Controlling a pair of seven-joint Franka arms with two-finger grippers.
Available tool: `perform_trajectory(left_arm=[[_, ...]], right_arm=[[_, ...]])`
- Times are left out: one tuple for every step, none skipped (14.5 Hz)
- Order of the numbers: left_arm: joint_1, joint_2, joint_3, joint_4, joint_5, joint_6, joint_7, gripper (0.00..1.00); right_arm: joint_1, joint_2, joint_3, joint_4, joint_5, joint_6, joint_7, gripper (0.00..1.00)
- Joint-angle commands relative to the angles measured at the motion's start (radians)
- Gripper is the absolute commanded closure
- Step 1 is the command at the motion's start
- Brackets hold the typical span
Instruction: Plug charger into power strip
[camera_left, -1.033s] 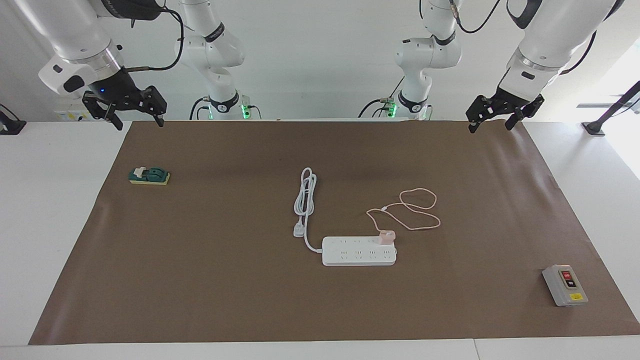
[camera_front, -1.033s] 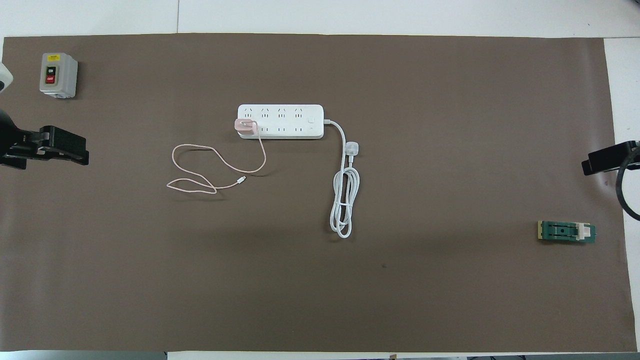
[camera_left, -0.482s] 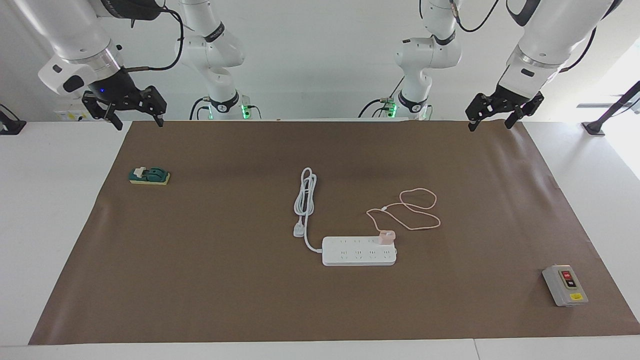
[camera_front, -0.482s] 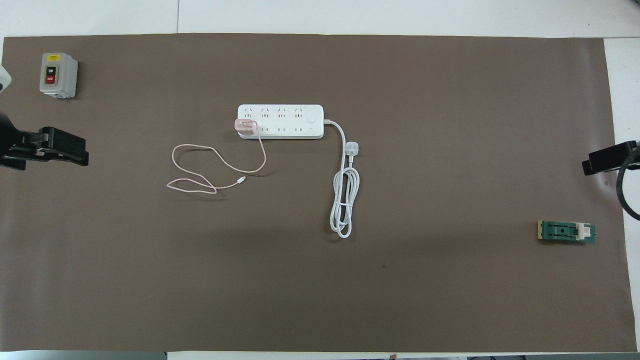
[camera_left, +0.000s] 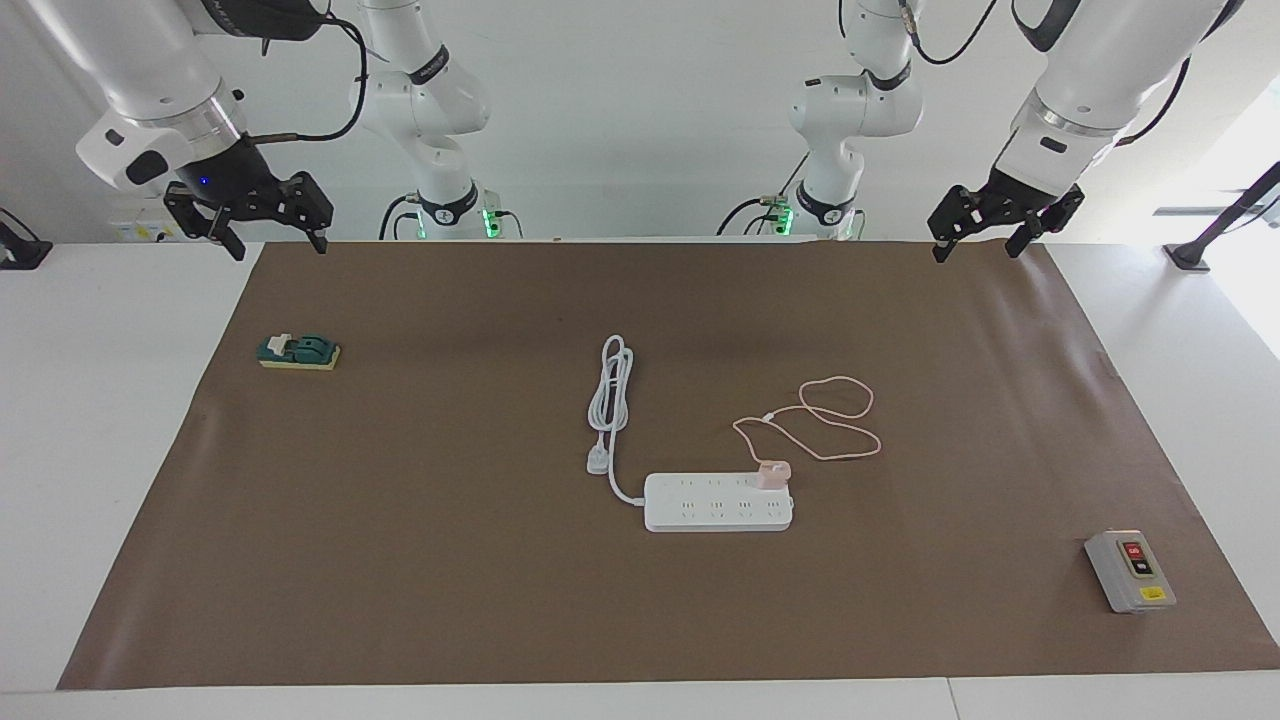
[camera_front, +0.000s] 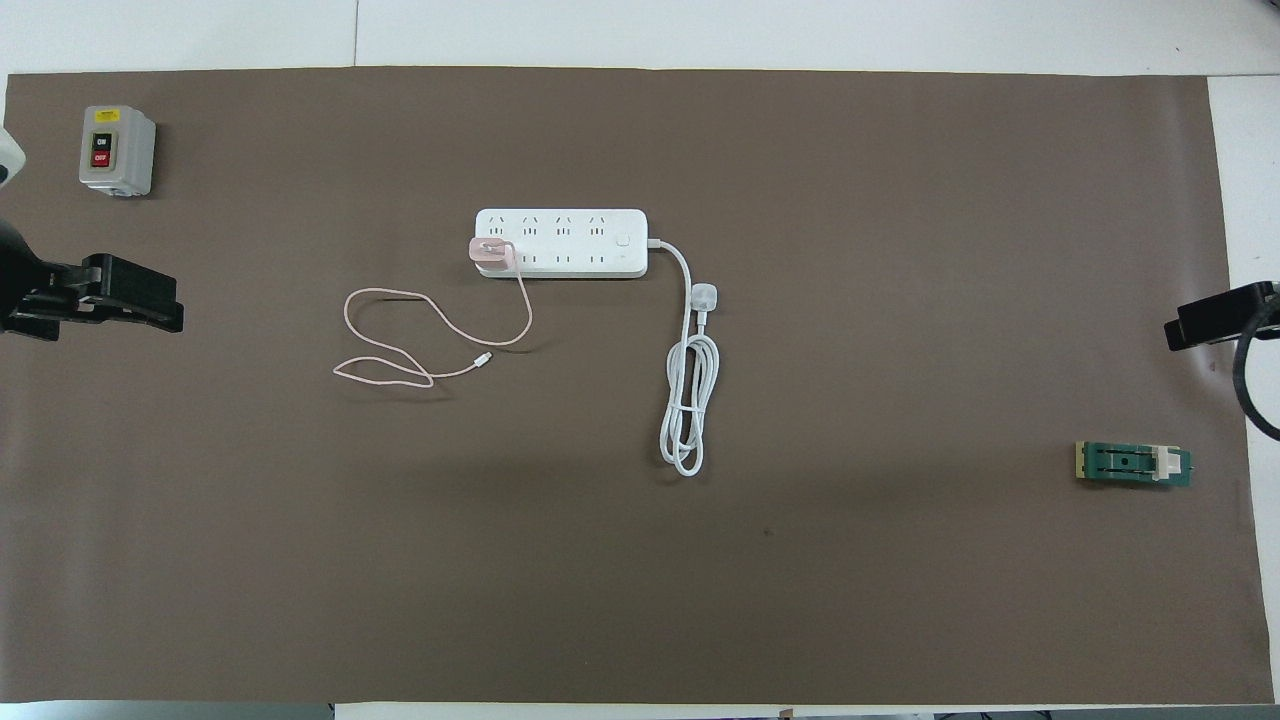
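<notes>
The white power strip (camera_left: 715, 505) (camera_front: 575, 240) lies flat in the middle of the brown mat. The pale-pink charger (camera_left: 772, 473) (camera_front: 491, 253) sits in a socket of the row nearer to the robots, at the strip's end toward the left arm. Its thin pink cable (camera_left: 840, 425) (camera_front: 400, 340) lies in loose loops on the mat, nearer to the robots than the strip. My left gripper (camera_left: 976, 250) (camera_front: 100, 305) is open and empty, raised over the mat's edge at the left arm's end. My right gripper (camera_left: 279, 248) (camera_front: 1215, 320) is open and empty, raised over the mat's edge at the right arm's end.
The strip's thick white cord and plug (camera_left: 610, 400) (camera_front: 690, 400) lie coiled beside it. A grey box with red and black buttons (camera_left: 1130, 570) (camera_front: 117, 150) stands at the left arm's end. A green switch block (camera_left: 298, 352) (camera_front: 1133, 464) lies at the right arm's end.
My left gripper has moved very slightly. The charger, strip, cables and right gripper have not moved.
</notes>
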Motion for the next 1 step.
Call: perform_trajectory(left_arm=[[-0.006, -0.033, 0.004, -0.036, -0.012, 0.0, -0.002, 0.0]], right_arm=[[-0.01, -0.024, 0.003, -0.025, 0.017, -0.002, 0.022, 0.0]])
